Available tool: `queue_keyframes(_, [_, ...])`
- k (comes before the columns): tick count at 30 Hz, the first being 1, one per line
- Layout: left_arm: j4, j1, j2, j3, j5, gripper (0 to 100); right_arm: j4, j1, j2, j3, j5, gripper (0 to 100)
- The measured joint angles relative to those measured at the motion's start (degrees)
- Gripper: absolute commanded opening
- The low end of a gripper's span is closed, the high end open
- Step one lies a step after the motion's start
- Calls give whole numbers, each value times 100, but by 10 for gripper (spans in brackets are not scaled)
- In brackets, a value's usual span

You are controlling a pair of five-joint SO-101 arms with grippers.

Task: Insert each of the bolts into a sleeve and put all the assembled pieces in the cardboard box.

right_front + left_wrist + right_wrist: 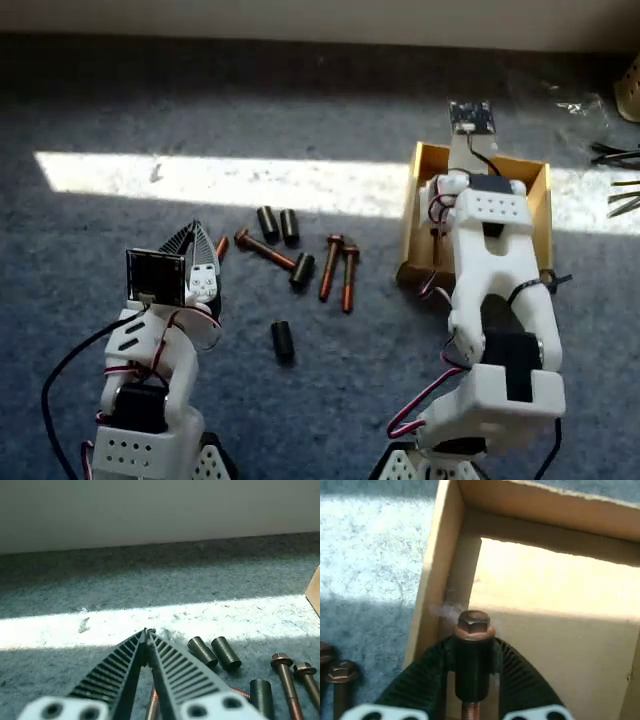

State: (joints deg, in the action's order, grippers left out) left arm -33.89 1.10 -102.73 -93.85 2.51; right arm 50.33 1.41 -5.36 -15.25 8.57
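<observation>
In the right wrist view my right gripper is shut on an assembled piece, a copper bolt standing in a black sleeve, held inside the cardboard box near one wall. From above, that arm covers much of the box. My left gripper is shut and holds nothing, hovering well above a loose bolt on the carpet. Its tips point at the sunlit strip. Right of it lie two sleeves, a bolt ending at a sleeve, two bolts and a lone sleeve.
Grey-blue carpet covers the floor, crossed by a bright band of sunlight. Dark cable ties and a clear wrapper lie at the far right beyond the box. A pale wall runs along the back.
</observation>
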Motion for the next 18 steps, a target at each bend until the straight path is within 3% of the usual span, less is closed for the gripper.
queue_keyframes(14, [484,0,0,-193,0,18,-132,0,-914,202,0,14])
queue_keyframes(18, [484,0,0,-193,0,18,-149,0,-914,202,0,99])
